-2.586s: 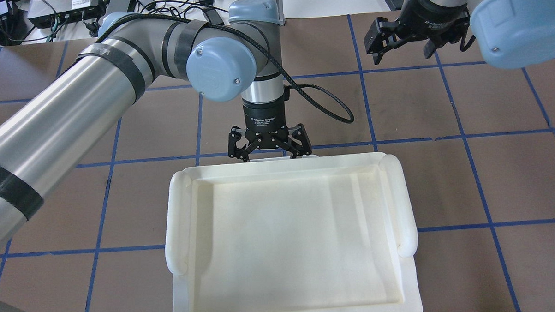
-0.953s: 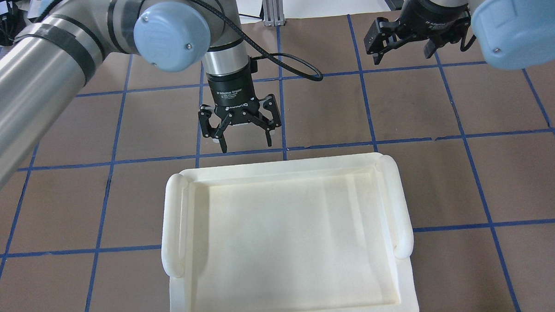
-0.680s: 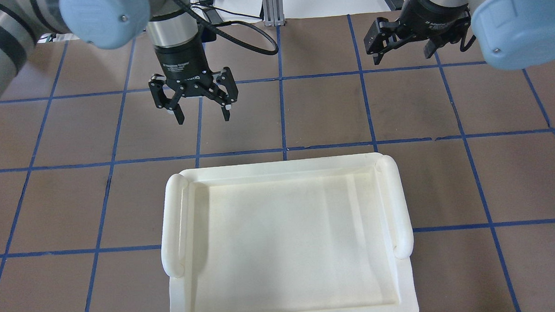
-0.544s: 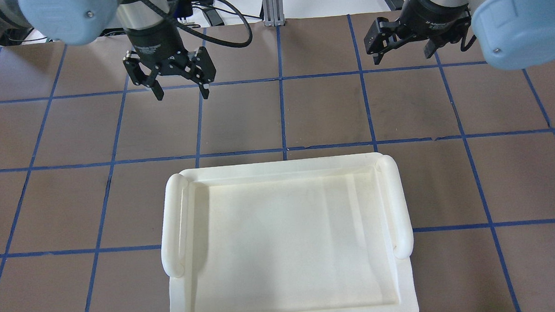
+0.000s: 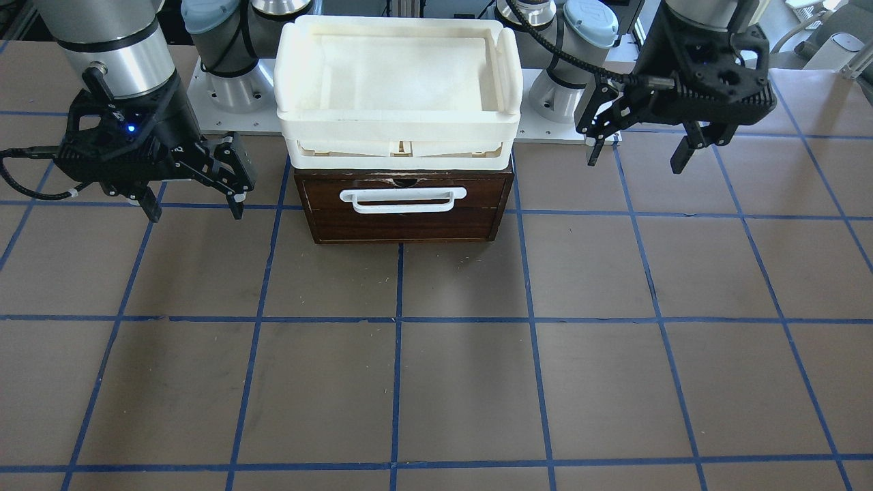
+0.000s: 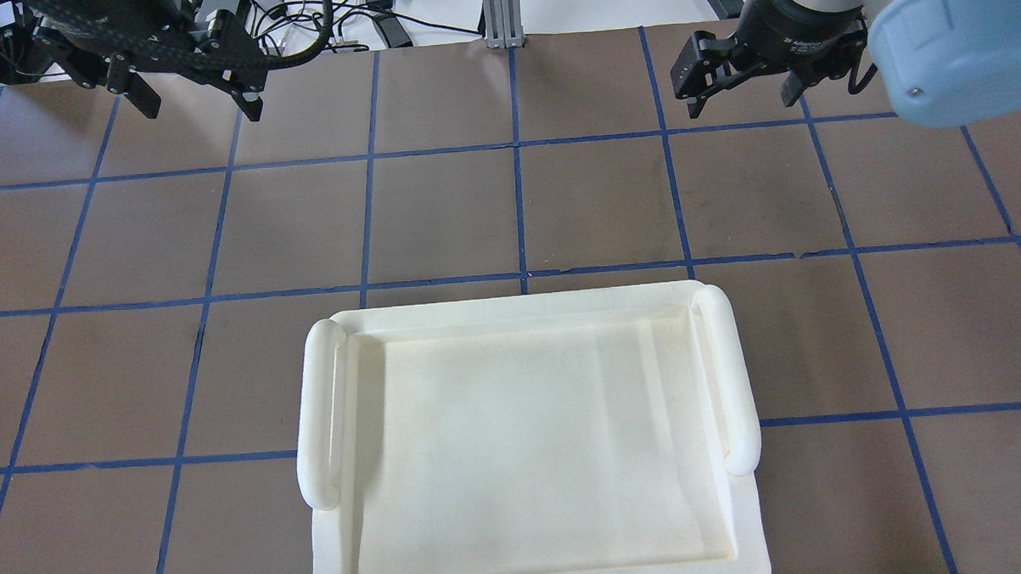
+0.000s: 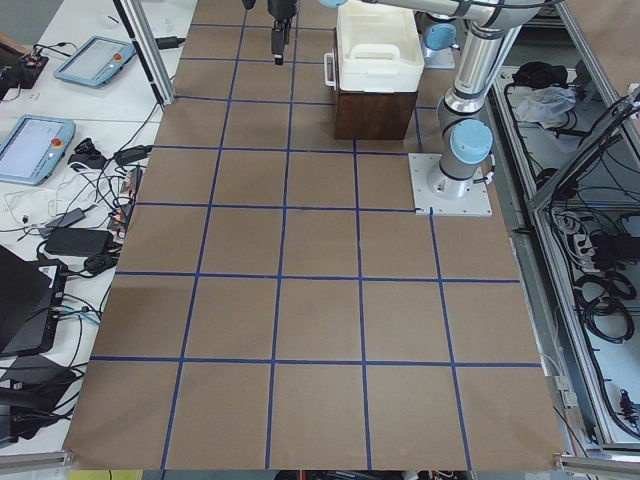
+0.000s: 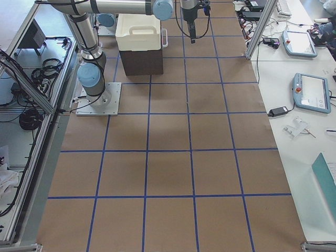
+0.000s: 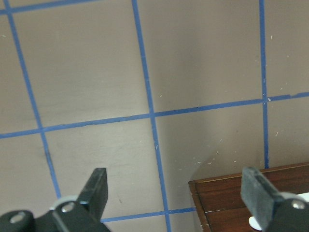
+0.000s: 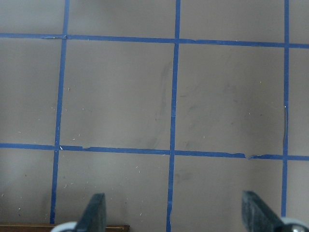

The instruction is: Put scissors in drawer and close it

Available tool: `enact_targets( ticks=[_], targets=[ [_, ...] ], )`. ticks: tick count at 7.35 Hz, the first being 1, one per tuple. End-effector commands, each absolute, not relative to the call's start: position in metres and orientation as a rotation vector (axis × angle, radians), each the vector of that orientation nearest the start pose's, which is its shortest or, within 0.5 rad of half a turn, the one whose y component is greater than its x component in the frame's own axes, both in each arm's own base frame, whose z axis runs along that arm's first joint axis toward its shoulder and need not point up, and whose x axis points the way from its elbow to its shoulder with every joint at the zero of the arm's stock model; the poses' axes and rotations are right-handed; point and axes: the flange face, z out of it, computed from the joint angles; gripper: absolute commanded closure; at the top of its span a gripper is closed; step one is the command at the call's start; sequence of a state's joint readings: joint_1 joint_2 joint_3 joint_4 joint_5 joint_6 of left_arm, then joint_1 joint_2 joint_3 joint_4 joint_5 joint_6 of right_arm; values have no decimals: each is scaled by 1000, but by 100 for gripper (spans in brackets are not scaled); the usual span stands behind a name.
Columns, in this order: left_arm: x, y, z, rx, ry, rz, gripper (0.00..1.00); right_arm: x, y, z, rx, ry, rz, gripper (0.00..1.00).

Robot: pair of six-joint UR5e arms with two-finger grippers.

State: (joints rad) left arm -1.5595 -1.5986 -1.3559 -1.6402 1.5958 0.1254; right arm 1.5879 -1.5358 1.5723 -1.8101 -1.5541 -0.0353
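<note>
The dark-brown drawer is shut flush in its cabinet, and its white bar handle faces the open table. The scissors show in no view. My left gripper is open and empty, held above the table off to one side of the drawer. Its wrist view shows a corner of the drawer between open fingers. My right gripper is open and empty on the other side. Its wrist view shows bare table and a thin edge of the cabinet.
A white plastic tray sits on top of the drawer cabinet and hides the cabinet from overhead; it also shows in the front-facing view. The brown table has blue grid lines. Tablets and cables lie on side benches.
My left gripper has drawn back from the drawer front and swung far out to the left, staying open. The right arm has not moved.
</note>
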Motion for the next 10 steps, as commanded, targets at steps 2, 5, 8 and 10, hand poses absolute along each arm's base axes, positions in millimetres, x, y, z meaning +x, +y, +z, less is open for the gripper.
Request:
enact_targets(
  ticks=[2, 5, 8, 10],
  targets=[
    [-145, -496, 567, 231, 3159, -173, 0, 145, -521, 496, -86, 3109, -316, 0],
    [-144, -495, 564, 227, 3133, -124, 0, 145, -521, 496, -84, 3109, -316, 0],
    [-139, -500, 555, 193, 3113, -63, 0, 145, -521, 495, -84, 3109, -314, 0],
    [-139, -500, 556, 193, 3113, -73, 0, 144, -522, 494, -79, 3111, -312, 0]
  ],
)
